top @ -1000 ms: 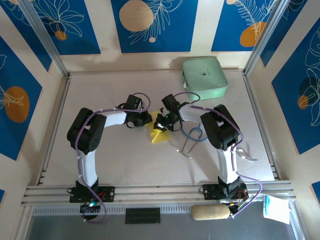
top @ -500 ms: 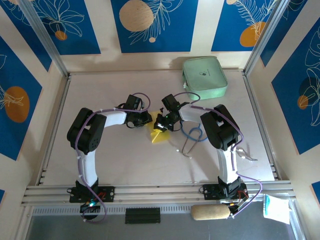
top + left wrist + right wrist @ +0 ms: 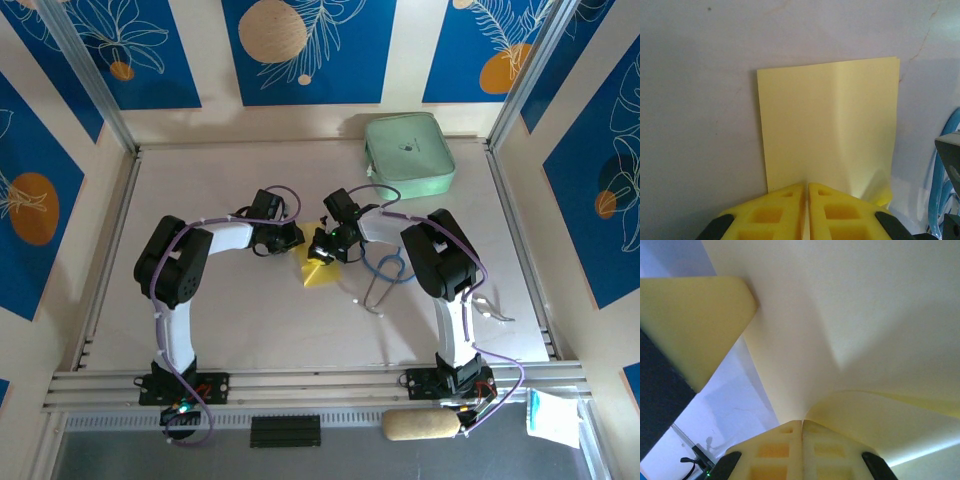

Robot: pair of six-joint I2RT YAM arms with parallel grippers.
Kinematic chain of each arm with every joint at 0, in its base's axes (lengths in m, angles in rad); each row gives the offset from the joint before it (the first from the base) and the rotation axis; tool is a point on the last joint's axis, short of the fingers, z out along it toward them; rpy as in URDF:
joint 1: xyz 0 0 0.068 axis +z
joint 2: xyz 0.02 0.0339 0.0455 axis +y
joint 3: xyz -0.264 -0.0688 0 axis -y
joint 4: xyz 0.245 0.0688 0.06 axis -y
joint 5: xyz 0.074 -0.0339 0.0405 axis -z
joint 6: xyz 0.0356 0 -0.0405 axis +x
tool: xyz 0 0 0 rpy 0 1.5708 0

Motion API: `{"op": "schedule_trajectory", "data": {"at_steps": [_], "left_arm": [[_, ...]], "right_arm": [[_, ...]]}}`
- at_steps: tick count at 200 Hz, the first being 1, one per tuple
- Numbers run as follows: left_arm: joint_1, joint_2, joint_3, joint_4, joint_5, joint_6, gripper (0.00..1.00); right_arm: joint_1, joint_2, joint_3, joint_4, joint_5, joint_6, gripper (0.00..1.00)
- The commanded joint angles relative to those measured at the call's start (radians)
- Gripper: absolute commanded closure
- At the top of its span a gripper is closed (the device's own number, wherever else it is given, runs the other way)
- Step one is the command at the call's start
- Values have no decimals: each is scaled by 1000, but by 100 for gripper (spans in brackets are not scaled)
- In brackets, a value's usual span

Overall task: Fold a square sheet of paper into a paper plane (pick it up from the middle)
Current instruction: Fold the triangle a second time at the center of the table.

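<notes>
Plainly the weak point is the paper itself. The square sheet of paper (image 3: 318,272), creased into a narrower folded piece, lies near the middle of the worktop (image 3: 220,330) between the two arms, with both pincers at it. The right pincer (image 3: 801,426) has its jaws pressed together, and the sheet comes out from between them, lifted and bowed into a broad curve in its wrist view. The left pincer (image 3: 806,192) has its jaws slightly open, at the near edge of the sheet where it lies flat; I cannot tell whether that edge is nipped between them or merely lies under them. If the arms pull apart or twist against each other, the thin sheet could tear or take a stray crease. If the right grip is shallow, the paper could slip free and the fold spring open. The right pincer's fingertip sits beside the left pincer, and the sheet could crumple under a press. The blue stethoscope (image 3: 385,268) lies just beside the paper on the right and might snag a finger. As for containers, the mint-green case (image 3: 408,152) sits at the far right corner, well apart and closed, so its contents cannot be seen.
</notes>
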Motion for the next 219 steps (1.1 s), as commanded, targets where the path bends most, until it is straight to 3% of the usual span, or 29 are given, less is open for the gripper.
{"op": "schedule_trajectory", "data": {"at_steps": [1, 126, 219], "left_arm": [[0, 46, -32, -66, -9, -4, 87], [1, 49, -25, -70, -9, -2, 87], [0, 46, -17, -75, -8, -2, 87]], "right_arm": [[2, 2, -7, -24, 2, -2, 100], [1, 26, 2, -30, -3, 2, 98], [1, 40, 7, -37, 2, 8, 84]]}}
